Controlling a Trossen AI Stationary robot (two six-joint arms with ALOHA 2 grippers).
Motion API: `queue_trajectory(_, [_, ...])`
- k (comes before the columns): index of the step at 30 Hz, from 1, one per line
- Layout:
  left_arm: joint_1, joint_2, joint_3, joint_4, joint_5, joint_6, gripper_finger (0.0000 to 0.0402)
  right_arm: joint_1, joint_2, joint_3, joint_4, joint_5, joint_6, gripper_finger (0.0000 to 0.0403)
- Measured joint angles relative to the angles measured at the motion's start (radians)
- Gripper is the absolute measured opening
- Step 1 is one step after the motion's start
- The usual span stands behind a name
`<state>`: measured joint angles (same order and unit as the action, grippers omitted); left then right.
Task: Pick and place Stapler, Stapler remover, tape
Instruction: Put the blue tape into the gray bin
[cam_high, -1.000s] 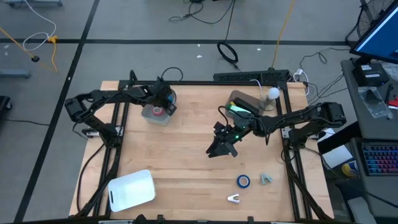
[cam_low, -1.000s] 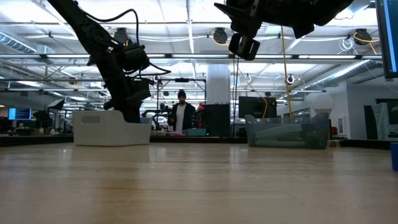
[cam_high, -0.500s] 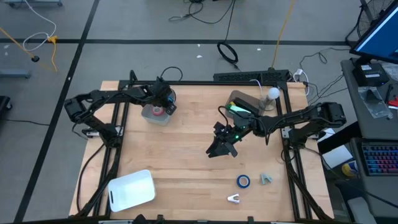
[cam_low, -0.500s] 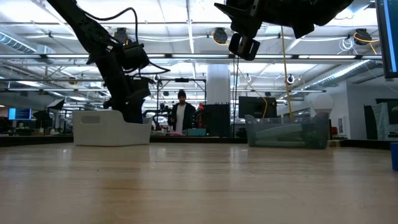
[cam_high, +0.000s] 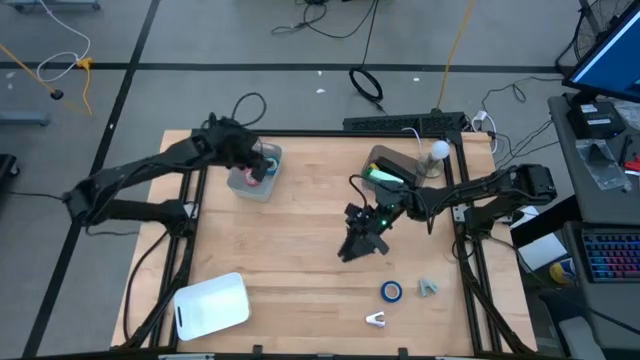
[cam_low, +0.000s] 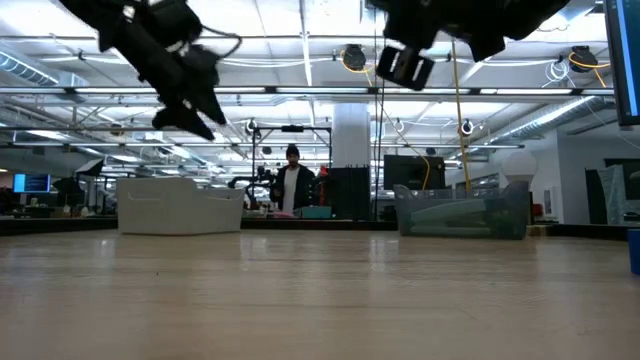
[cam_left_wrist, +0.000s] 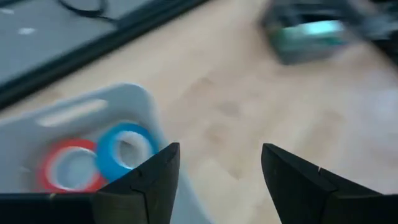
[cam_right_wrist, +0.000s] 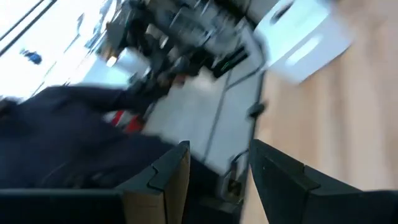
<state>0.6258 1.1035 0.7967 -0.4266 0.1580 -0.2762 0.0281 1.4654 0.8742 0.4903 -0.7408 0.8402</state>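
Note:
A grey bin (cam_high: 250, 180) stands at the table's far left and holds a red tape roll (cam_left_wrist: 71, 167) and a blue tape roll (cam_left_wrist: 124, 149). My left gripper (cam_left_wrist: 217, 155) is open and empty, raised above the bin's right side (cam_high: 262, 163); in the low view (cam_low: 195, 112) it is well clear of the bin's rim. Another blue tape roll (cam_high: 391, 291) lies flat on the table at the near right. My right gripper (cam_high: 358, 243) is open and empty (cam_right_wrist: 217, 152), high over the table's middle.
A clear bin (cam_high: 392, 166) at the far right holds a green-topped object. A small white claw-shaped tool (cam_high: 376, 319) and a small grey object (cam_high: 428, 287) lie near the blue roll. A white bin (cam_high: 210, 305) stands at the near left corner. A person stands beyond the table (cam_low: 292, 185).
My left gripper has risen out of the grey bin and now hangs well above its rim; its arm has swung outward to the left. My right gripper has shifted slightly toward the near right.

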Motion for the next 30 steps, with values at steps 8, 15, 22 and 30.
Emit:
queue_trajectory(8, [-0.168, -0.216, 0.0, -0.04, 0.066, -0.02, 0.0225, 0.1, -0.012, 0.0, -0.141, -0.063, 0.191, 0.0161])
queue_trajectory(15, [-0.347, -0.361, -0.004, -0.021, -0.028, -0.033, 0.0225, 0.25, -0.114, -0.001, -0.584, 0.195, 0.324, 0.016])
queue_trajectory(22, [-0.473, -0.462, -0.099, 0.137, -0.054, -0.042, 0.0225, 0.387, -0.186, 0.0, -0.849, 0.456, 0.517, 0.0161])
queue_trajectory(30, [-0.576, -0.522, -0.232, 0.267, -0.055, -0.099, 0.0225, 0.483, -0.181, 0.0, -1.054, 0.599, 0.643, 0.0162])
